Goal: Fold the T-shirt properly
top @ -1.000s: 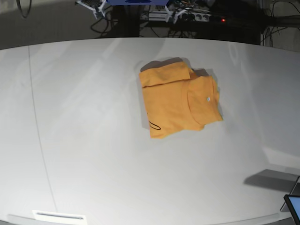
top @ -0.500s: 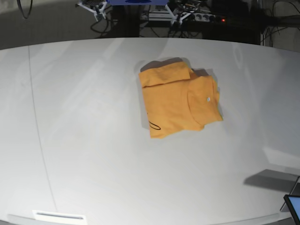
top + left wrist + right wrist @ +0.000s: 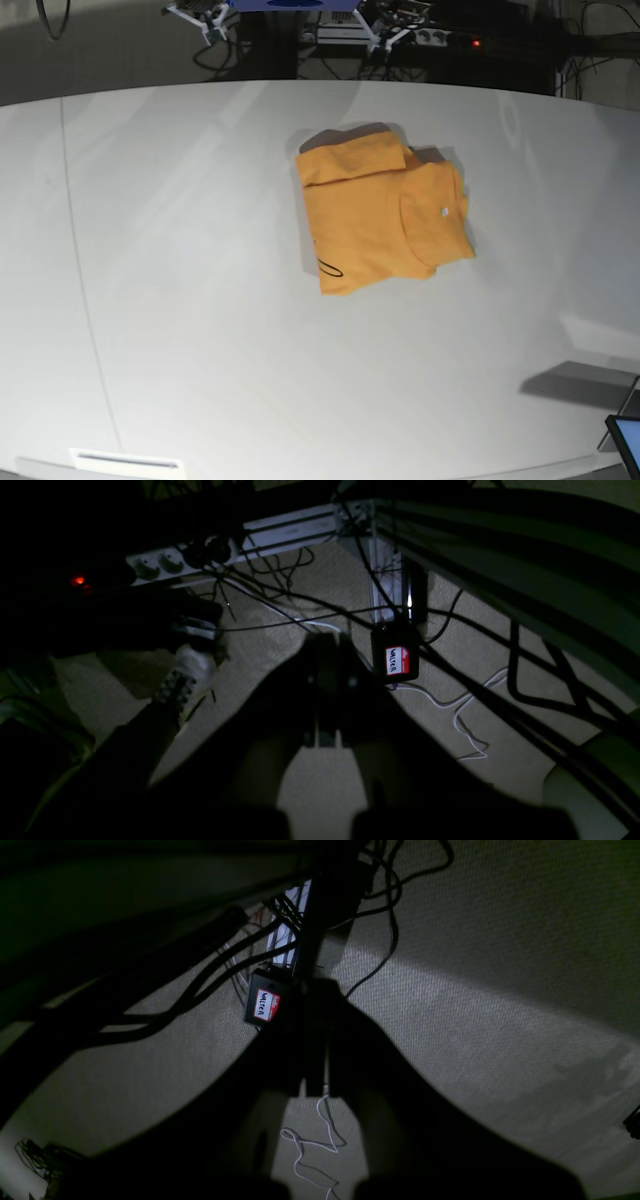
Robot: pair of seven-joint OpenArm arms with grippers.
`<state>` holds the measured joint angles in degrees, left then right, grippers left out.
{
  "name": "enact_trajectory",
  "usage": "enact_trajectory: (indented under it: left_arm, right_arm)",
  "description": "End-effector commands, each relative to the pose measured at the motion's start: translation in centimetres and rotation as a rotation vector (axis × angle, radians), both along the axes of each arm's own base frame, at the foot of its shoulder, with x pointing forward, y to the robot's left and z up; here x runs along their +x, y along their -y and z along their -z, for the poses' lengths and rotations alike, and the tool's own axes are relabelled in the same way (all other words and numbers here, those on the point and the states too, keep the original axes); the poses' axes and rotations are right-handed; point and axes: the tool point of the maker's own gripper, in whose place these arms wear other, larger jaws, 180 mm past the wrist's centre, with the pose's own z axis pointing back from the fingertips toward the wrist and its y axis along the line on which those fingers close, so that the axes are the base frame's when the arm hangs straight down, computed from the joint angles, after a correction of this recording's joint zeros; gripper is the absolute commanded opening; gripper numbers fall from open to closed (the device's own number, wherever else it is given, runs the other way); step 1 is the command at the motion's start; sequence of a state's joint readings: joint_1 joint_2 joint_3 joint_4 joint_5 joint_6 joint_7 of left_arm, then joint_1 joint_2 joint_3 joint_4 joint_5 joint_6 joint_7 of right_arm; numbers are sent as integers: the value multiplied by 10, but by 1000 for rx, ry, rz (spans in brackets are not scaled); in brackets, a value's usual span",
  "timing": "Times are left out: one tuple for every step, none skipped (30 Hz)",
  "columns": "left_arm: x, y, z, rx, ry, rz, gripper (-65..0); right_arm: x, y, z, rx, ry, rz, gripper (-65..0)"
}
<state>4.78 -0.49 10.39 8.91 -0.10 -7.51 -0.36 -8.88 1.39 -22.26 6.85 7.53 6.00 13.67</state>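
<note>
The orange-yellow T-shirt (image 3: 375, 220) lies roughly folded into an uneven shape on the white table (image 3: 180, 300), right of centre. Its small white neck tag (image 3: 442, 212) faces up, and a dark looped mark (image 3: 330, 267) sits near its front left corner. Neither gripper is over the table or near the shirt. In the left wrist view my left gripper (image 3: 327, 642) is a dark silhouette with jaws together and nothing in them, hanging over carpet and cables. My right gripper (image 3: 317, 990) looks the same in the right wrist view: shut, empty, above the floor.
A screen corner (image 3: 628, 440) pokes in at the table's front right, and a white strip (image 3: 127, 461) lies at the front left edge. Beyond the far edge are cables, a power strip (image 3: 165, 562) and a black box with a red label (image 3: 396, 657).
The T-shirt has not moved. Only a white arm part beyond the far table edge, right of centre in the base view, has shifted slightly.
</note>
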Motion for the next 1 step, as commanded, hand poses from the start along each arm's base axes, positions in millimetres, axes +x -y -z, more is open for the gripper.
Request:
enact_trajectory:
  left_arm:
    - [0,1,0,-4,0,-6,-650]
  right_arm:
    - [0,0,0,2,4,3,-649]
